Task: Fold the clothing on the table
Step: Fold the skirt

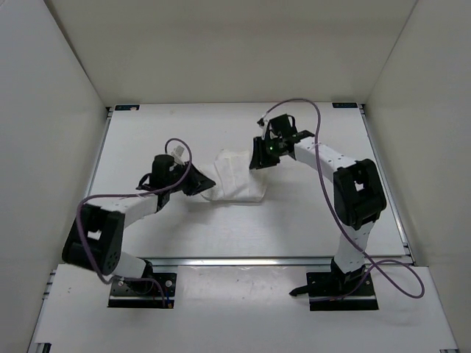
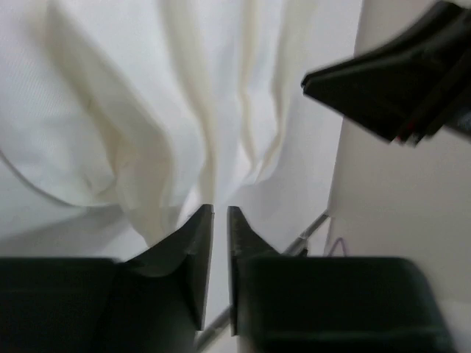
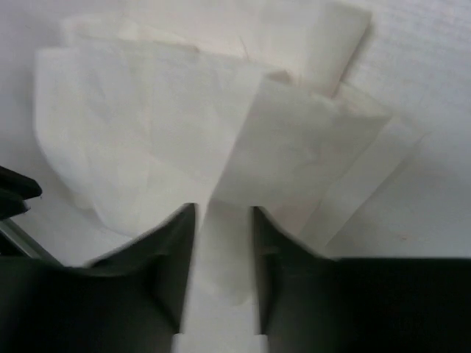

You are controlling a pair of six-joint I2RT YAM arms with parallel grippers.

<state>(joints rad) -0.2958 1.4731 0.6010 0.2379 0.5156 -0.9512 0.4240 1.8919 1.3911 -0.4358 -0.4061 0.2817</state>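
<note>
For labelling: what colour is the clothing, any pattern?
Plain white clothing, unpatterned; best in the right wrist view.

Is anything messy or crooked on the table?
Yes. The white garment near the middle of the table is folded unevenly: in the right wrist view its layers fan out with corners that don't line up, and the left wrist view shows deep wrinkles. Nothing looks torn or spilled.

One piece of clothing (image 1: 237,181) between the claws. Two claws: left gripper (image 1: 202,184), right gripper (image 1: 257,158). Two arms behind them: left arm (image 1: 140,207), right arm (image 1: 324,156). Two purple cables (image 1: 321,129) looping off the wrists. One table (image 1: 147,140) underneath both claws.
</note>
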